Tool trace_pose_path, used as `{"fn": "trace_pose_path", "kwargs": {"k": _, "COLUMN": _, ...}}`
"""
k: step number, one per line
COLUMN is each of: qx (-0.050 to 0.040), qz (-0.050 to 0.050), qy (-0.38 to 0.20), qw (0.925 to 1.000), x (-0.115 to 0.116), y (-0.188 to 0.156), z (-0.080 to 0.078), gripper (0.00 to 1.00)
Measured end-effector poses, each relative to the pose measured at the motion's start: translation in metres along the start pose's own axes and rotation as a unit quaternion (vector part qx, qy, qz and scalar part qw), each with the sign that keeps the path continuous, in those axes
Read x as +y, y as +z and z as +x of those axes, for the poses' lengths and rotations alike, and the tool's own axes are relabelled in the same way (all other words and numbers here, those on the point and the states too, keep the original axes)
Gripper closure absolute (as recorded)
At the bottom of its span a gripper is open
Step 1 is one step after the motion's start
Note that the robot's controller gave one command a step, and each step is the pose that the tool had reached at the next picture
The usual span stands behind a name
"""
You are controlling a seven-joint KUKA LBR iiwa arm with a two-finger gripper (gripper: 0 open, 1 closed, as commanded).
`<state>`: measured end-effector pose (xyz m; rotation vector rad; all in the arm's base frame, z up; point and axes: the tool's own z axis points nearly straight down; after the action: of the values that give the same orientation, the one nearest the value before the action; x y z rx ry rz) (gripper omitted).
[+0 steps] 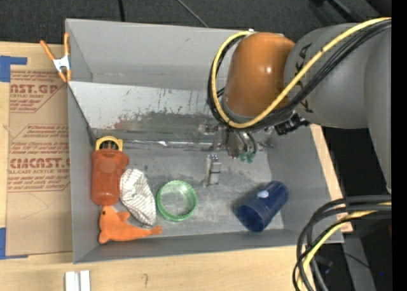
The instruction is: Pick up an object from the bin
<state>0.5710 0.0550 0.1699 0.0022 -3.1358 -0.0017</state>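
Observation:
My gripper (230, 145) hangs under the arm's orange cover, over the bare middle of the bin floor, with nothing seen in it. Nearest to it, below and to the left, a clear green round cup (176, 200) stands mouth up. A dark blue cup (261, 206) lies on its side below and to the right of the gripper, near the bin's front wall. Both cups are apart from the gripper.
Along the left side lie an orange bottle (108, 176), a yellow tape measure (108, 144) just behind it, a crumpled white patterned cloth (138, 196) and an orange toy animal (121, 227) at the front left corner. The arm covers the bin's right rear.

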Motion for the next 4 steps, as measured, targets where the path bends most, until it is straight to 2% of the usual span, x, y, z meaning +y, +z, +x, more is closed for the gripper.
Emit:
{"fn": "trace_pose_path", "kwargs": {"k": 1, "qx": -0.0037, "qz": 0.0, "qy": 0.0, "qw": 1.0, "x": 0.0, "y": -0.005, "z": -0.001, "gripper": 0.0}}
{"fn": "trace_pose_path", "kwargs": {"k": 2, "qx": -0.0069, "qz": 0.001, "qy": -0.038, "qw": 0.9993, "x": 0.014, "y": 0.024, "z": 0.027, "gripper": 0.0}}
{"fn": "trace_pose_path", "kwargs": {"k": 3, "qx": -0.0053, "qz": 0.0, "qy": -0.068, "qw": 0.9977, "x": 0.056, "y": 0.082, "z": 0.054, "gripper": 0.0}}
{"fn": "trace_pose_path", "kwargs": {"k": 4, "qx": -0.0071, "qz": -0.001, "qy": -0.038, "qw": 0.9993, "x": 0.032, "y": 0.09, "z": 0.07, "gripper": 1.0}}
